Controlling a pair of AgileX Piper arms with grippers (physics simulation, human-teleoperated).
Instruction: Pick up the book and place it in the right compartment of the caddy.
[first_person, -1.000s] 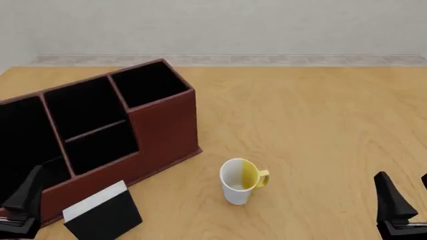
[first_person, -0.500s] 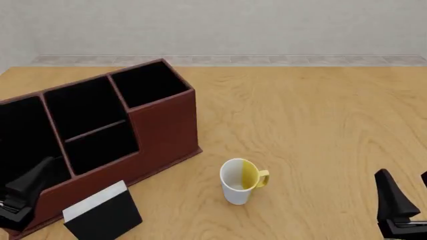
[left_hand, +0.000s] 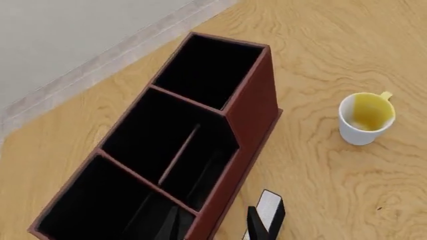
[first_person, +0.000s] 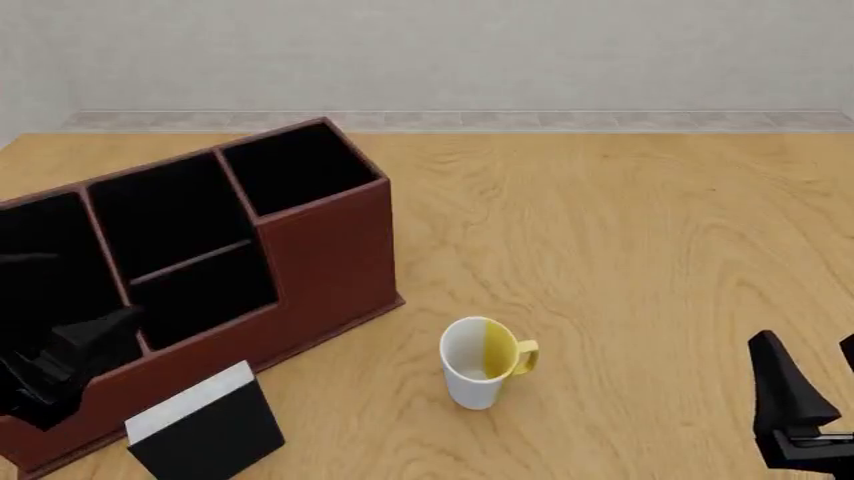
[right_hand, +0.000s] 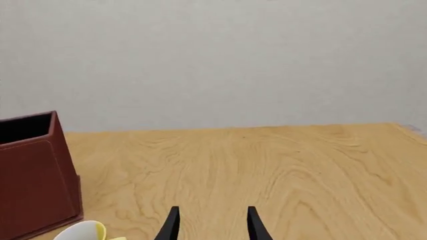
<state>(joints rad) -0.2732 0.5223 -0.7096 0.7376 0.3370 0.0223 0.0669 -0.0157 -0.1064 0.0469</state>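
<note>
Two end effectors are sharing this scene, and neither is holding anything yet. The book (first_person: 204, 432) is standing propped at a tilt on the surface (first_person: 614, 250), just beside the near front wall of the caddy (first_person: 327, 265), its white page edges facing up and its black cover toward the camera. Judging by its look, it is thin, stiff and light, with smooth covers that could slide between the pads, so the safest hold is probably across its thickness at the upper white edge, with the fingers closing on the two covers; a hold on one corner would risk it swinging. The right compartment (first_person: 296, 167) is sitting open at the far end of the caddy, well apart from the book, so a lift above the tall walls is going to be needed. The left end effector (left_hand: 213, 222) is hovering over the caddy's near end with its fingers spread; in its wrist view one finger is lying over the caddy's dark interior and the other (left_hand: 257, 222) just beside the book's white edge. Compared with a second ago, the left end effector has been travelling up and inward in the front view, from the lower left corner to a place over the caddy's left cell. The right end effector (right_hand: 212, 222) is idling with its fingers apart near the surface's right front, hardly changed, and the mug (first_person: 477, 362) and book are sitting where they were.
</note>
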